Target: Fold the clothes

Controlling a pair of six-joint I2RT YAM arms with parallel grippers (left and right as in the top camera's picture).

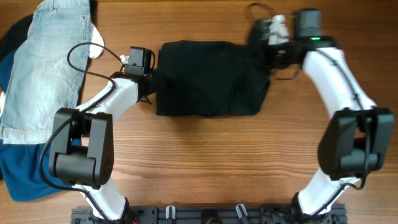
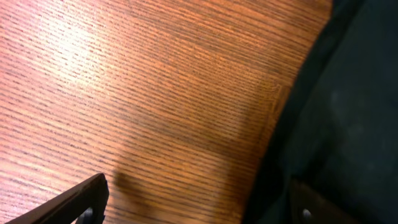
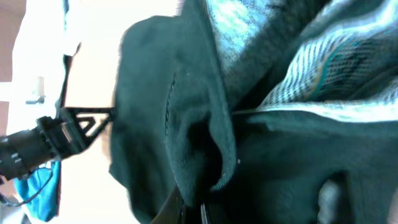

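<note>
The black shorts (image 1: 208,78) lie mostly flat in the middle of the wooden table. My left gripper (image 1: 151,79) is at their left edge. In the left wrist view it (image 2: 196,208) is open, one finger over bare wood and the other over the black fabric (image 2: 348,112). My right gripper (image 1: 266,53) is at the shorts' upper right corner, which is bunched and raised. In the right wrist view it (image 3: 249,205) is shut on a fold of the black shorts (image 3: 186,112), and the pale grey-white lining (image 3: 298,68) shows.
Faded light-blue denim shorts (image 1: 50,56) lie at the far left on a bright blue garment (image 1: 25,168), with a dark garment (image 1: 15,34) under them. A black cable (image 1: 87,56) loops from the left arm. Bare wood (image 1: 211,162) lies in front.
</note>
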